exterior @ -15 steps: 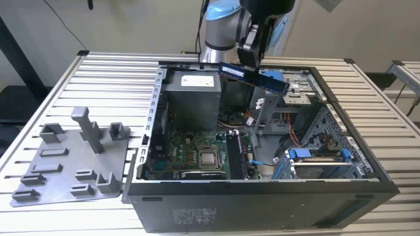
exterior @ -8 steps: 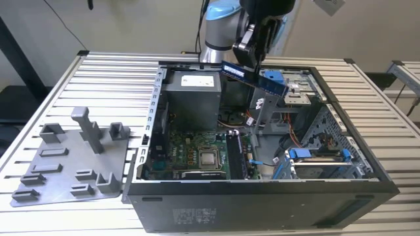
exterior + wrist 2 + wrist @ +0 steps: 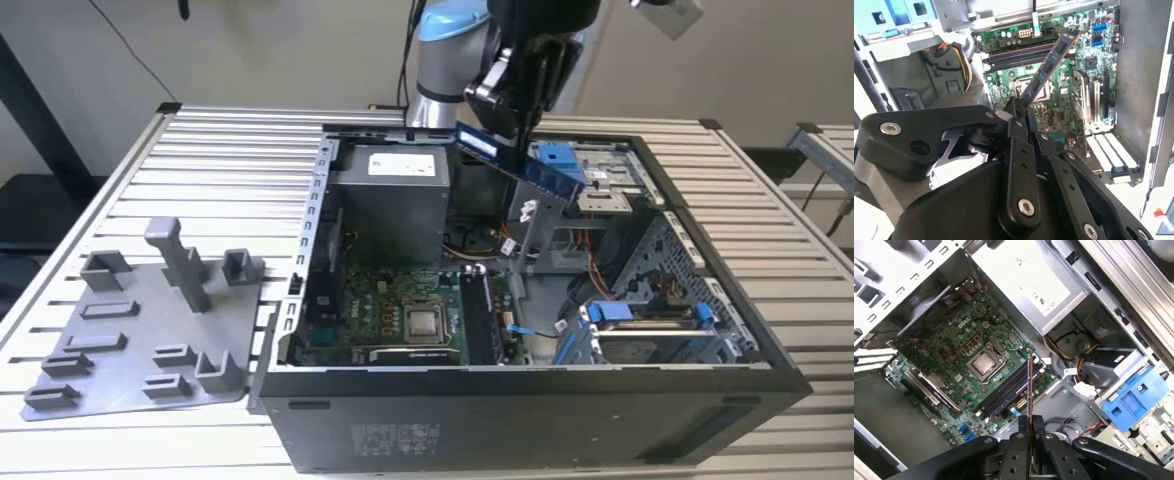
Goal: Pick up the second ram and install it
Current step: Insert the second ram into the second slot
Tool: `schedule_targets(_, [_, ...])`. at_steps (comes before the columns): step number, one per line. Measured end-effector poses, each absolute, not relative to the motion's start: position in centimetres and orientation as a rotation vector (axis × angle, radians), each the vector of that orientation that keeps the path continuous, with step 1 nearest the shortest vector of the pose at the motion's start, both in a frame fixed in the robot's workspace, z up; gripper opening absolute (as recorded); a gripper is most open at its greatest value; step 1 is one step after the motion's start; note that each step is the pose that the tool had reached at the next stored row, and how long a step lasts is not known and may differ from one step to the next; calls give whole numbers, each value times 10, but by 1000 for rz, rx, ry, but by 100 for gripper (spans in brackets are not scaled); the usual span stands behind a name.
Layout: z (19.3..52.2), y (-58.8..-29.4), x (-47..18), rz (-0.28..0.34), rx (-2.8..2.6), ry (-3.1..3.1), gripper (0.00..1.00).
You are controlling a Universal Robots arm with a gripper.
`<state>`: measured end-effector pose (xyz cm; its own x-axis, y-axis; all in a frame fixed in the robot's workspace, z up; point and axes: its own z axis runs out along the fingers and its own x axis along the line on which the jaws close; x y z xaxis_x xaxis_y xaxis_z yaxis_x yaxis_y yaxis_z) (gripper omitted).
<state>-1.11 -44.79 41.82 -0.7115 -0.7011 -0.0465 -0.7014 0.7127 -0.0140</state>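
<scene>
**Installation status: module in transit**

The slatted bench point(image 3: 120, 150) is occupied by an open computer case point(image 3: 534, 415) laid on its side. A grey fixture plate point(image 3: 134, 340) is placed beside the case, on the exterior view's left. A green circuit board point(image 3: 387, 310) is mounted on the case floor, and its long black slots point(image 3: 1006, 390) are exposed. The claw point(image 3: 505, 125) is suspended above the case and is clamped on the middle of the second ram point(image 3: 527, 165). The second ram is held tilted in the air, clear of the circuit board. In the first wrist view it is seen edge-on over the slots.
</scene>
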Motion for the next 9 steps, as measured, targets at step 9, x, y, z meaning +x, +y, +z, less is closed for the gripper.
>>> schedule_targets(9, [418,-448,-11,3,-1008,2924,14])
